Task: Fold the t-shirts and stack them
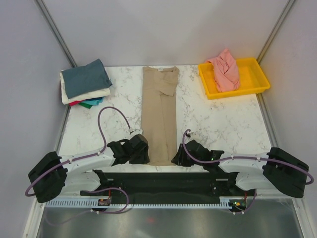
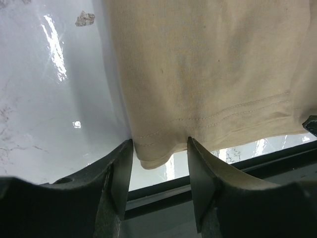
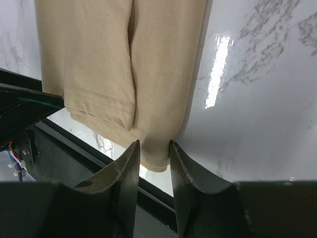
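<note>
From above, the tan t-shirt (image 1: 159,114) lies folded lengthwise into a long narrow strip down the middle of the marble desk (image 1: 218,119), its hem at the near edge; the left gripper (image 1: 141,148) sits at the hem's left corner and the right gripper (image 1: 179,157) at its right corner. At the far left is a stack of folded shirts: the slate-blue shirt (image 1: 86,78) on top, the cream shirt (image 1: 84,95) under it, and the teal shirt (image 1: 94,101) and red shirt (image 1: 74,103) peeking out below. At the far right stands a yellow tray (image 1: 257,79); the salmon-pink shirt (image 1: 225,69) lies crumpled in its left part, draped over the rim.

On the left wrist view, the fingers (image 2: 116,168) stand well apart; the stitched hem corner lies flat on the desk between their tips, with the left finger just at the cloth's edge.

On the right wrist view, the fingers (image 3: 130,168) stand close together; the other hem corner fills the narrow gap between them; whether they actually press the cloth, I cannot tell.
</note>
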